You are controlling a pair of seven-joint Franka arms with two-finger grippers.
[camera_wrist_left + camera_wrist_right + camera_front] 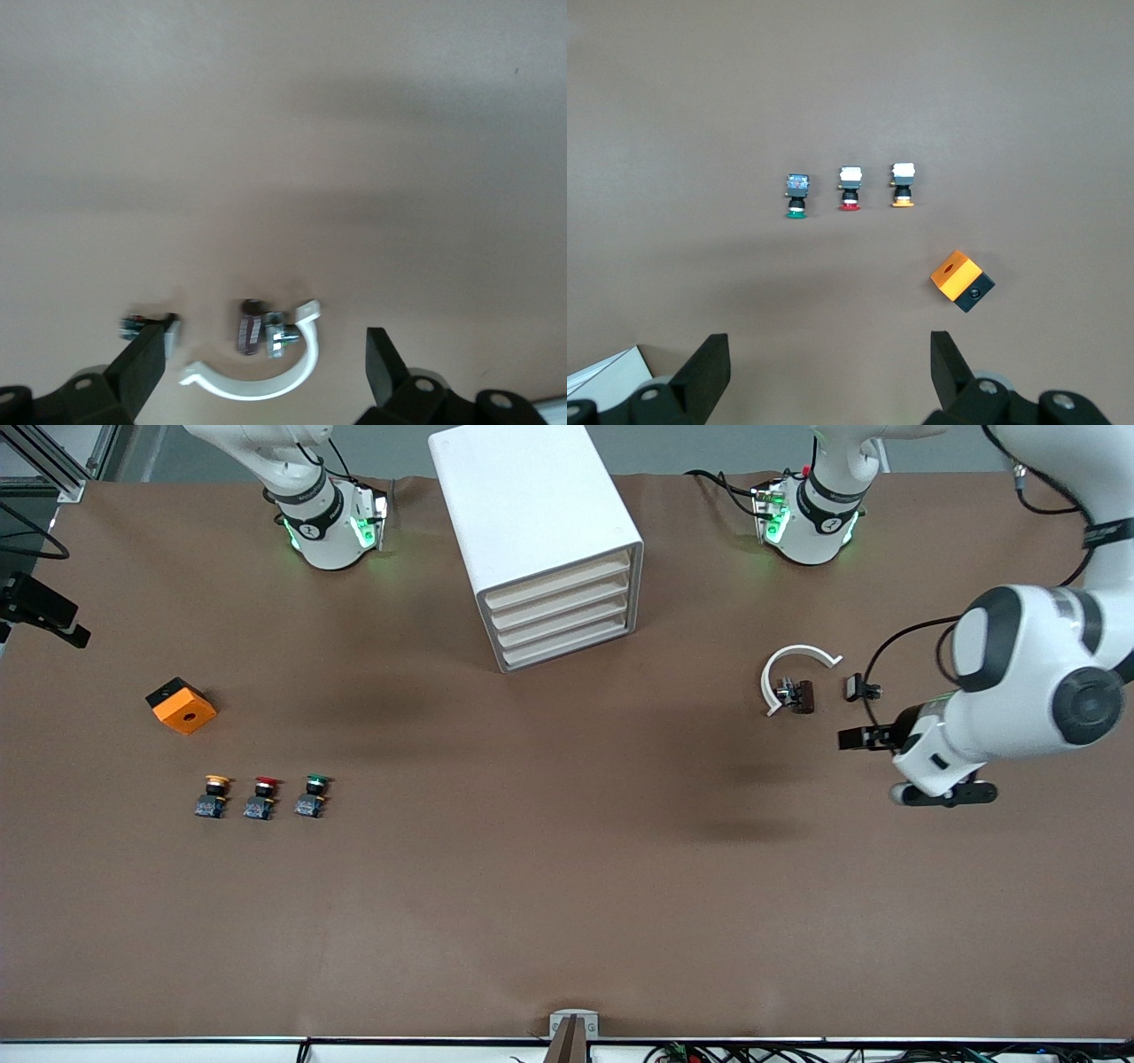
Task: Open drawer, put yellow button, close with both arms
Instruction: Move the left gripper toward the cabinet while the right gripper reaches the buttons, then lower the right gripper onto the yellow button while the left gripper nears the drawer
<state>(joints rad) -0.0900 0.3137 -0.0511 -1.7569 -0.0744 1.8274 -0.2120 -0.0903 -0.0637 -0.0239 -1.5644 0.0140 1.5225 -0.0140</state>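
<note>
The white cabinet [532,522] stands in the middle of the table near the arms' bases, with all four cream-fronted drawers [563,607] shut. The yellow button [213,794] [903,186] lies on its side toward the right arm's end, in a row beside a red-capped [260,796] and a green-capped one [312,794]. My right gripper [826,341] hangs open and empty high over bare table; the front view shows only part of it. My left gripper [859,737] [263,335] is open and empty over the left arm's end, above a white clamp ring [266,376].
An orange and black box [182,706] [962,280] lies farther from the front camera than the buttons. The white clamp ring [793,673], a dark fitting [795,694] and a small black part [858,686] lie toward the left arm's end.
</note>
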